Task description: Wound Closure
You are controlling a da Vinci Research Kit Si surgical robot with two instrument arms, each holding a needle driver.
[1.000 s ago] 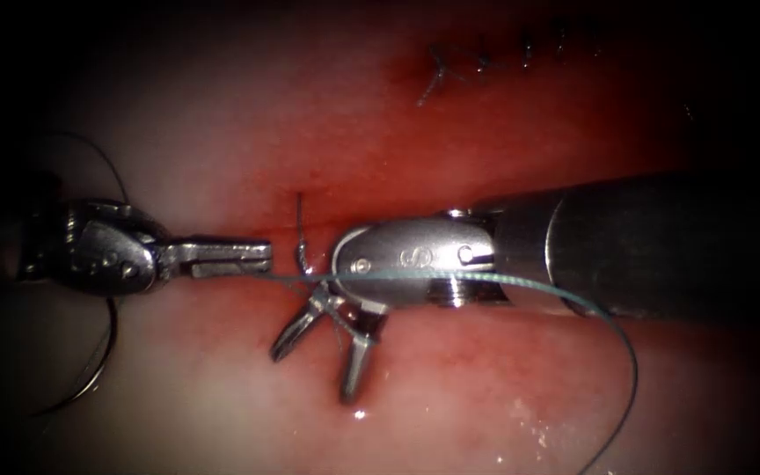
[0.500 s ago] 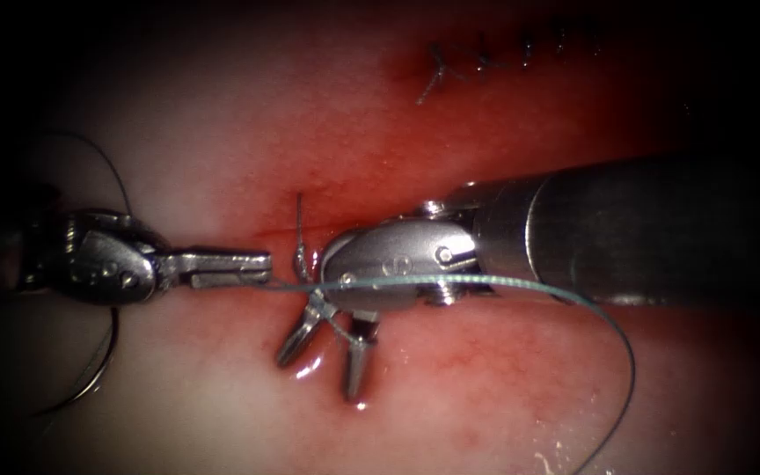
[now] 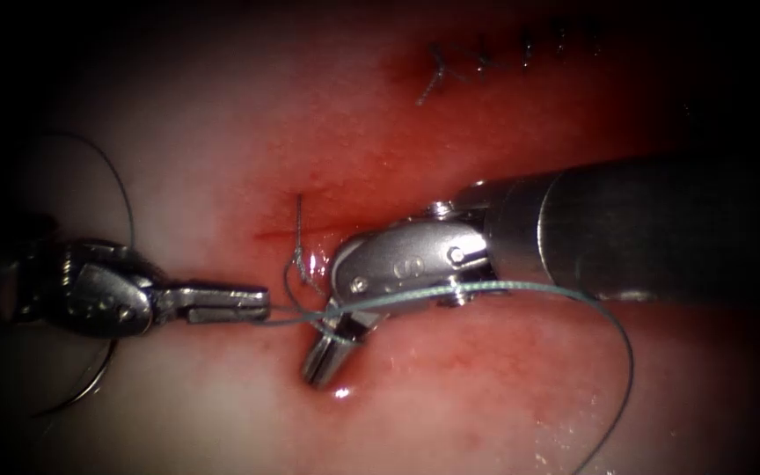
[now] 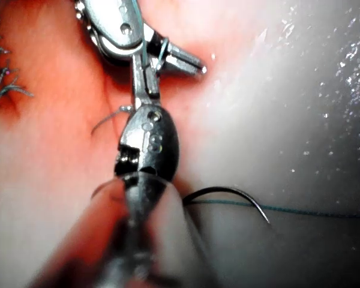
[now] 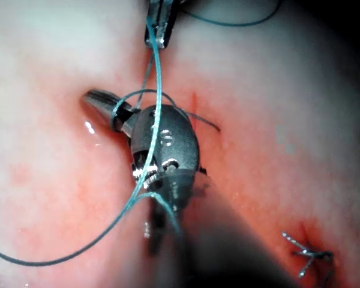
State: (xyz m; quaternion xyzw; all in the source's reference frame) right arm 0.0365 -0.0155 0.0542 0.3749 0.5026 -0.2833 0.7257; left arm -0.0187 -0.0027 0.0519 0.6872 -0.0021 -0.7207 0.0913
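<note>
The left claw (image 3: 261, 302) is clamped on the thread (image 3: 529, 288). The right claw (image 3: 325, 361) is closed, thread looped around it, seemingly holding nothing. The needle (image 4: 240, 199) lies free on the tissue (image 3: 222, 132), left of the cut (image 3: 270, 233). Thread is limp, slippery; grip near the stitch. Red fluid (image 3: 398, 158) slicks the tissue.

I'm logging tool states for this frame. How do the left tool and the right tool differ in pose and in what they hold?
The left tool lies level, pointing right, jaws shut on the thread; the right tool bends down at its wrist, jaws shut, the thread looped around them. The left tool sits left of the cut, the right tool right of it. Neither holds the needle, which lies free on the tissue.
</note>
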